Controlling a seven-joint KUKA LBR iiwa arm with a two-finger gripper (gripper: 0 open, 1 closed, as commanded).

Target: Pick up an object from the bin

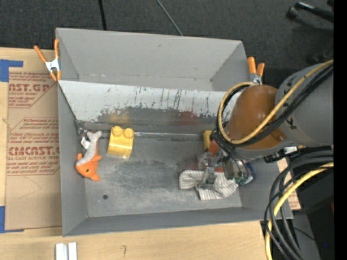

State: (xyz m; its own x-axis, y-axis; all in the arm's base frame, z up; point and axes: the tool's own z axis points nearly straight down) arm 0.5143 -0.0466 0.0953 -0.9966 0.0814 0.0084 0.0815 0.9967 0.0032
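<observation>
Your gripper (pixel 207 176) is down low in the right half of the bin (pixel 157 64), toward the near wall. It sits directly over a crumpled cloth (pixel 190 180), pale with grey stripes, that lies flat on the bin floor. The gripper's tip appears to meet the cloth's middle folds, but from this angle you cannot tell whether the gripper is spread or closed up, nor whether any fabric is caught in it. The cloth spreads out to the left and to the near side of the gripper, and its right end runs under the wrist.

Above the gripper you see the arm's orange cover (pixel 255 112), ringed by black and yellow cables (pixel 282 104) and coming in over the bin's right wall. Just left of the wrist, on the far side of the cloth, a small yellow piece (pixel 206 138) pokes out. It is partly hidden by the arm, so its kind cannot be made out.

The rest lies well apart on the left side of the floor. A yellow two-stud building block (pixel 120 141) stands near the foot of the far slope. Left of it lies an orange toy fish (pixel 88 168) close to the left wall, with a small white-and-grey toy (pixel 90 140) touching its far end. The floor between these things and the cloth is scuffed grey metal.
</observation>
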